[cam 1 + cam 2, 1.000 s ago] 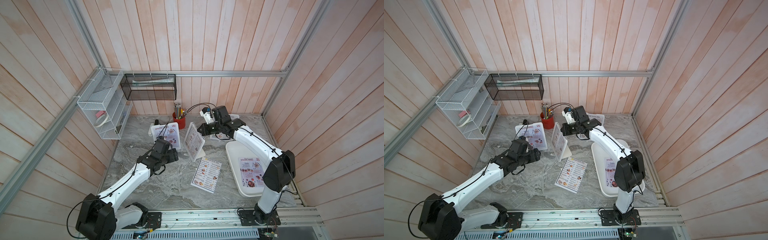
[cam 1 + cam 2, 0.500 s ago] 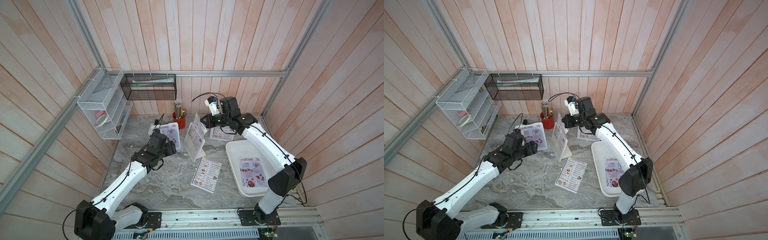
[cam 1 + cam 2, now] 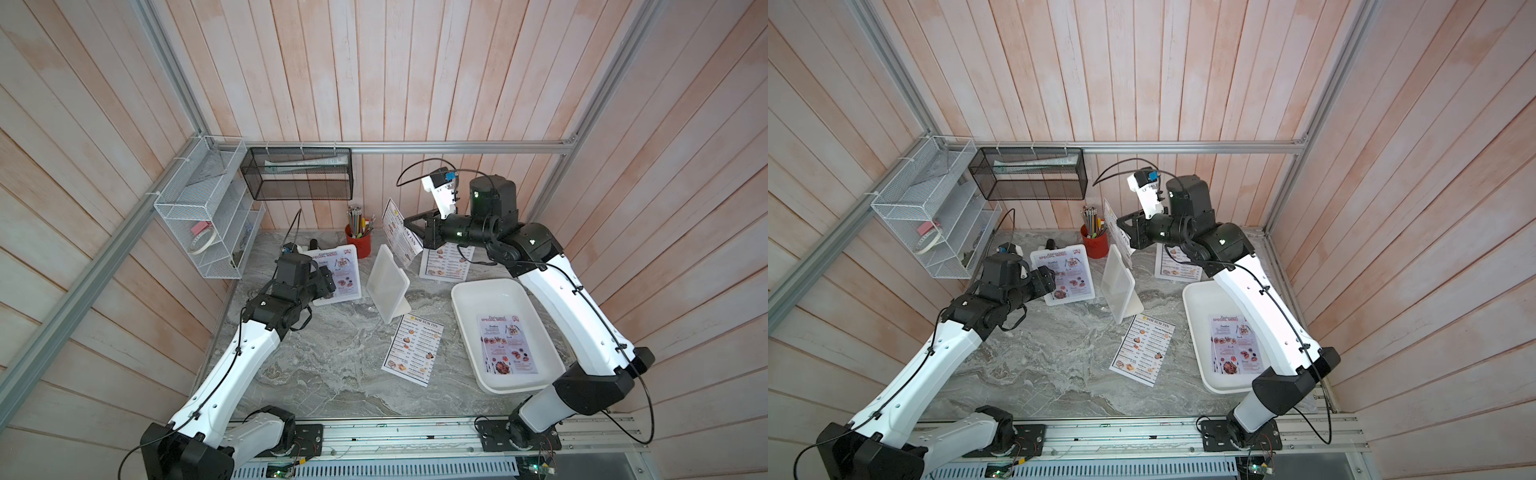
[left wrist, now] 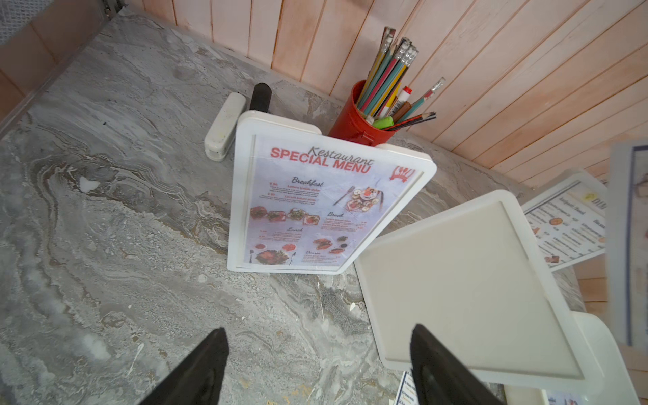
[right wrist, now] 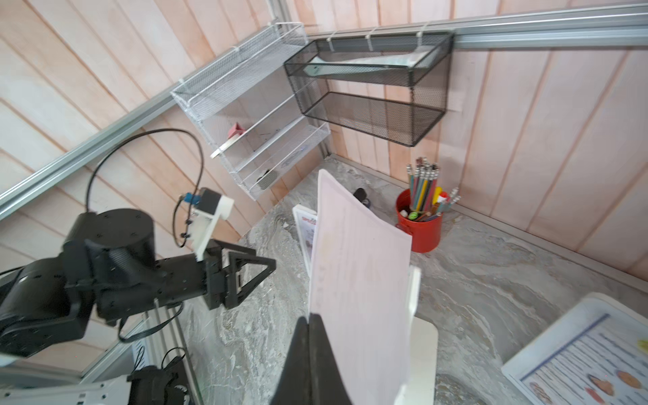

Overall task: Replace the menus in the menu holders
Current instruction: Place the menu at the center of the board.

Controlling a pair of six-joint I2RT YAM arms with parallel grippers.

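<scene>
Above the empty menu holder [image 3: 388, 279], mid-counter: right arm stretched in over the white tray [image 3: 473, 301], forearm near level, wrist rolled. Right pincer [image 5: 310, 318] pressed together, pinching one edge of a DIM SUM INN menu [image 3: 400, 232]. The sheet stands upright in the air, slightly bowed, its lowest corner just beside the holder's top edge; contact unclear.

Left arm bent at the elbow, wrist low, on the holder's far side from the tray. Left pincer [image 4: 319, 333] spread wide, empty, hovering over bare counter [image 4: 122, 245], aimed at a second holder [image 4: 242, 196] carrying a SPECIAL MENU sheet [image 4: 315, 210].

Red pencil cup [image 3: 358, 245] behind the empty holder. Second DIM SUM INN sheet [image 3: 413, 347] lies flat near its foot; open counter beyond that.
</scene>
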